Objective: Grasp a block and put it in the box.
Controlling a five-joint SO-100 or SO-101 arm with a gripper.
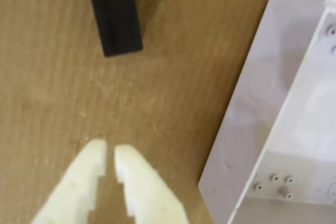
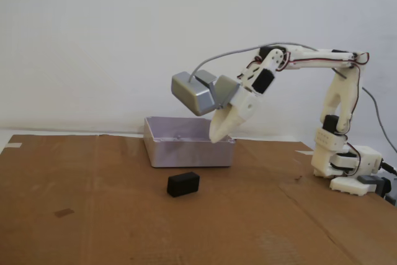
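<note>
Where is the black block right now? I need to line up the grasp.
In the fixed view the black block lies on the cardboard, just in front of the white box, below and left of the raised pincer.

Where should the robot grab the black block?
Best grab the black block across its two long sides, near the middle, coming straight down from above. It lies flat on the cardboard, apart from the box, and looks narrow enough for the gripper.
</note>
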